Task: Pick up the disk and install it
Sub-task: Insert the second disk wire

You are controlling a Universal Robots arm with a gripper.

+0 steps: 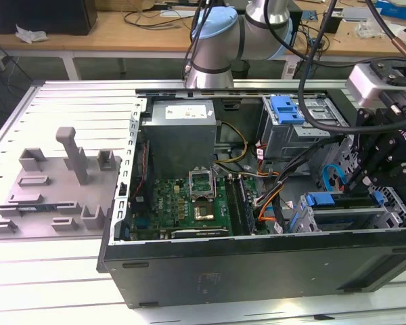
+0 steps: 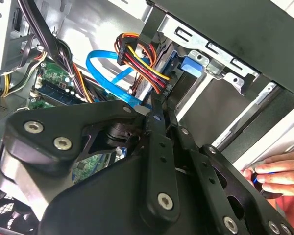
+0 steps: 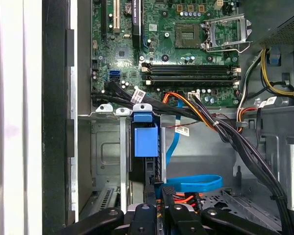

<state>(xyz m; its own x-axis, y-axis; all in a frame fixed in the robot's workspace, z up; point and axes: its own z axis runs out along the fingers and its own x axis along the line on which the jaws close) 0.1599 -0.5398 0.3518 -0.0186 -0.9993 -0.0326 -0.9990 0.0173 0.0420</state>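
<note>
The disk stands on edge in the drive bay at the near corner of the open computer case, on the exterior view's right. Its blue carrier shows at the end towards the motherboard. In both wrist views the carrier's blue tab sits in the bay slot. My gripper reaches down into the case at the disk's other end. Its fingers stand close together, shut, with the gripper's tips at the disk's cable end. I cannot tell whether they touch it.
Black, orange and blue cables crowd the space around the gripper. The motherboard, power supply and an upper drive cage with a blue bracket fill the case. A grey fixture lies at the exterior view's left. A person's hand rests by the case.
</note>
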